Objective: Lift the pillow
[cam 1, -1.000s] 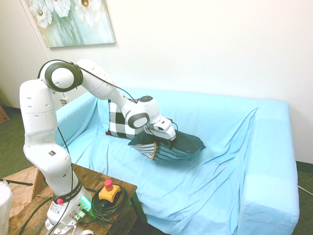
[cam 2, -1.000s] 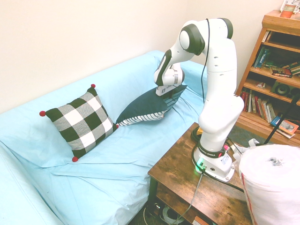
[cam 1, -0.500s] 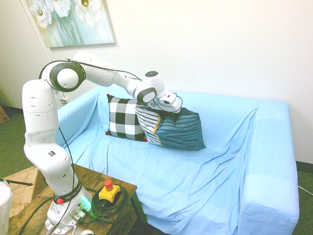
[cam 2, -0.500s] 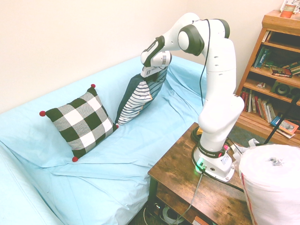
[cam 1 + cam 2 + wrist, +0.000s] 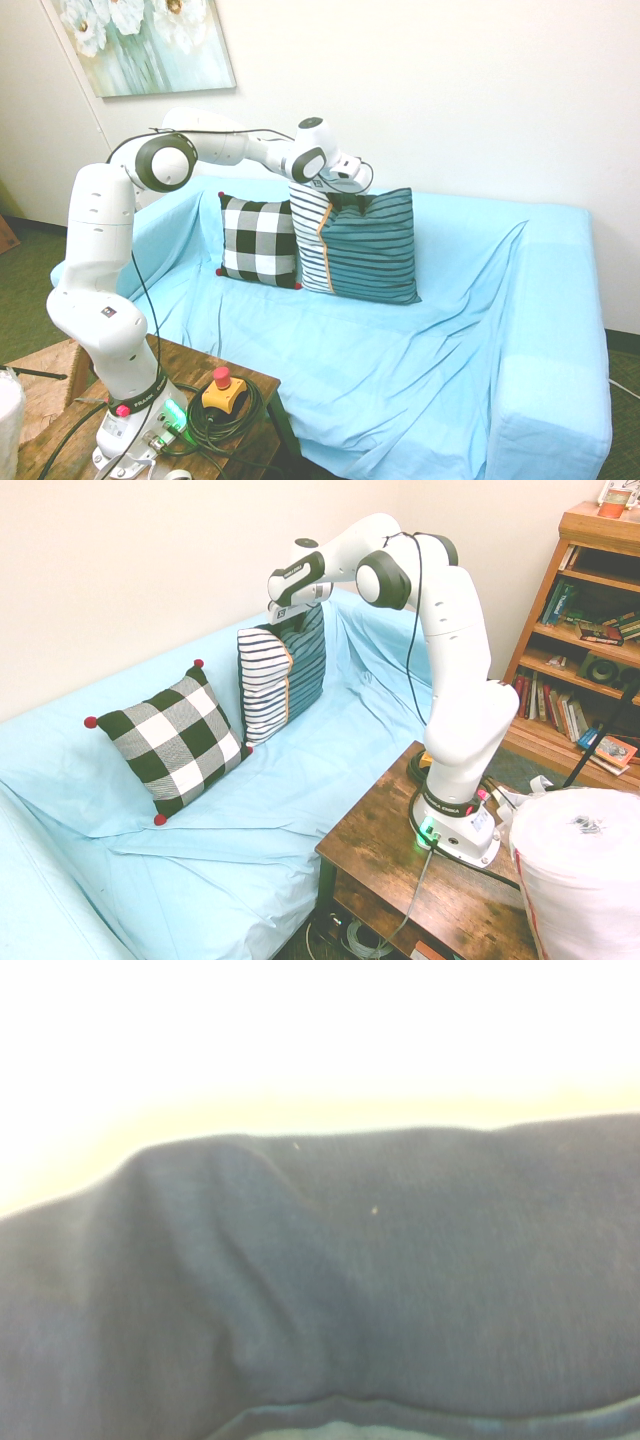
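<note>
We see the gripper (image 5: 350,198) pinching the top edge of the pillow (image 5: 368,250), though its 2 fingertips are hard to make out. In a second or so the pillow has swung from leaning to nearly upright at the sofa back (image 5: 470,225), so the lift seems well along. Its striped face points out toward the seat; being squarish, it shows us no clear long axis.

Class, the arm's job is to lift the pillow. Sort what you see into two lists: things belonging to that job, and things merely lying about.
Part of the job:
- striped pillow, upright on the sofa
- pincer, at its top edge

Just there:
- checked pillow
- flower painting
- bookshelf
</note>
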You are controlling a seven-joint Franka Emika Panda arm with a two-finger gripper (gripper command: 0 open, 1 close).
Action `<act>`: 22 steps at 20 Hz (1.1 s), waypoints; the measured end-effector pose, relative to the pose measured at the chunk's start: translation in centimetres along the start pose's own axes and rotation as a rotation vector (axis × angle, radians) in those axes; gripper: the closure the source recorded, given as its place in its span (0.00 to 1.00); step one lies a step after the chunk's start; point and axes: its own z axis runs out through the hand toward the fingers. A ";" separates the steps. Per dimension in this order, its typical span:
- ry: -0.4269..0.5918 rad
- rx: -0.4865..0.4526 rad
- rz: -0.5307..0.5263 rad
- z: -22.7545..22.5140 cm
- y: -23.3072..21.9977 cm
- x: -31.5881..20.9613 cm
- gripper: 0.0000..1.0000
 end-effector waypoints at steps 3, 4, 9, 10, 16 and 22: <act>0.005 0.006 -0.006 0.0 -2.7 1.4 0.00; 0.009 0.008 -0.008 0.1 -3.3 1.8 0.00; 0.016 0.009 -0.009 -0.4 -5.3 2.5 0.00; 0.016 0.009 -0.007 -0.3 -5.4 2.5 0.00; 0.071 0.045 0.001 -2.8 -4.5 1.7 0.00; 0.068 0.058 0.013 -8.7 -1.2 -0.3 0.00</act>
